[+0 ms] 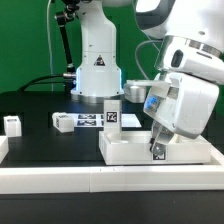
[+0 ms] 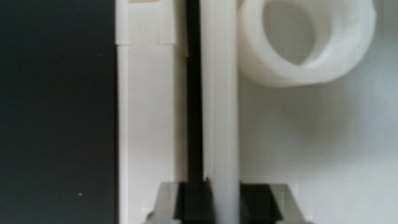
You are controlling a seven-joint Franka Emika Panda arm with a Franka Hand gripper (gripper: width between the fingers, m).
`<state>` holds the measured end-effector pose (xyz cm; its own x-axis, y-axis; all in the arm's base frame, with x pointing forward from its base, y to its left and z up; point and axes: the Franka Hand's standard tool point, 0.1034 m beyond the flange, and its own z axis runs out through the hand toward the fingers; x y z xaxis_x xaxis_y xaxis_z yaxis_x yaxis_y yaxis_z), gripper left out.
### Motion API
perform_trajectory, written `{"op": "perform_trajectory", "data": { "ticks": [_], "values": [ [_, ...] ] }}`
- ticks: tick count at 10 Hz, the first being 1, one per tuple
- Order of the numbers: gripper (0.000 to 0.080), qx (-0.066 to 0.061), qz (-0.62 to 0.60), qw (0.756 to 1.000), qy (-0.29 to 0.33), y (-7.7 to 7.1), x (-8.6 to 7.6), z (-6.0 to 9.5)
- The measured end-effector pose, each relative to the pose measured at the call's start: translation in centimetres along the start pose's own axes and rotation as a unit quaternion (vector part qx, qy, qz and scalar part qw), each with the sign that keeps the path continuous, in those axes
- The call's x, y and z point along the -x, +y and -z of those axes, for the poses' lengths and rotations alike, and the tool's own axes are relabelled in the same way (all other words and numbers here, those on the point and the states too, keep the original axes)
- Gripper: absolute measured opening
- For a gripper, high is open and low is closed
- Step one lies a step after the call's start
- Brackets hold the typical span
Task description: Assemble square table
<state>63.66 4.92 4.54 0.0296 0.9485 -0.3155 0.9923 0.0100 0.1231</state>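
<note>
We're seeing the gripper (image 2: 221,192) pinching the tabletop (image 1: 125,150) by its thin rim, tabletop lying just camera-side of the arm's base (image 1: 97,78); we're worrying it's going to slip or twist if dragged sideways

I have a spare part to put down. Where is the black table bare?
Bare: the black table between the small white block leg at the exterior view's left and the next white block leg, and in front of both, up to the large white square tabletop. Crowded: around the tabletop, where the gripper grips its rim.
</note>
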Motion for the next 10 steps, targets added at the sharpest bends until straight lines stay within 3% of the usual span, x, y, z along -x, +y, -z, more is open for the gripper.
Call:
{"op": "perform_trajectory", "data": {
  "ticks": [5, 6, 8, 9, 10],
  "values": [
    [0.0065, -0.003, -0.01, 1.0, -0.003, 0.3, 0.3, -0.2],
    [0.0289, -0.003, -0.011, 1.0, -0.003, 0.3, 0.3, -0.2],
    [0.0566, -0.003, -0.013, 1.0, -0.004, 0.3, 0.5, -0.2],
    [0.0566, -0.003, -0.014, 1.0, -0.004, 0.3, 0.7, 0.0],
    [0.0631, -0.003, -0.017, 1.0, -0.002, 0.0, 1.0, 0.6]
  ]
}}
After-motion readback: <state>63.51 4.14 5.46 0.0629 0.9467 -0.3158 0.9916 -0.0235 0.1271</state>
